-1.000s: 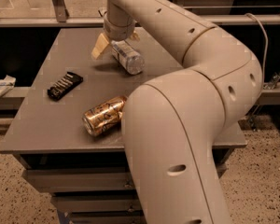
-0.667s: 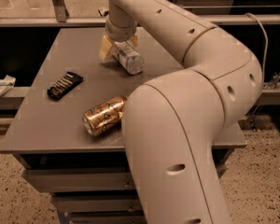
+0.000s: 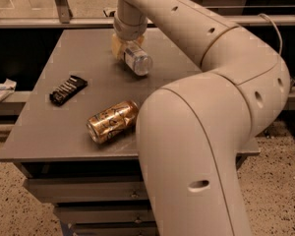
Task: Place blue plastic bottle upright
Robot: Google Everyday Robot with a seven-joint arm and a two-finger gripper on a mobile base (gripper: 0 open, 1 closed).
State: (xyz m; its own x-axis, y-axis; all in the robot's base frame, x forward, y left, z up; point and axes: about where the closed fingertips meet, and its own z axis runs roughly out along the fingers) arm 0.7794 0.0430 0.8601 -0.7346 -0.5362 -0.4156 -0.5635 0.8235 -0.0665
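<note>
Fingers (image 3: 117, 46) of pale yellow sit against the far end of the blue plastic bottle (image 3: 136, 59). Only the finger on the bottle's left side shows plainly, because the wrist above hides the other, so the grip appears closed on the bottle rather than standing wide. The gripper (image 3: 127, 47) hangs over the far middle of the table (image 3: 49, 141), pointing down from the cream-coloured arm (image 3: 226, 82). From there the arm sweeps right and then forward, and its thick lower segment fills the near right of the scene.

The bottle is not upright. It lies over on its side, with its clear rounded end turned toward the near right and its other end under the gripper.

A gold can (image 3: 112, 121) lies on its side near the table's front edge, well apart from the bottle and just beside the arm's lower segment. A black wrapped bar (image 3: 68, 89) lies flat on the left part of the tabletop, apart from both. Drawer fronts (image 3: 88, 191) show beneath the tabletop. A crumpled white scrap (image 3: 1, 91) rests on a ledge beyond the table's left edge.
</note>
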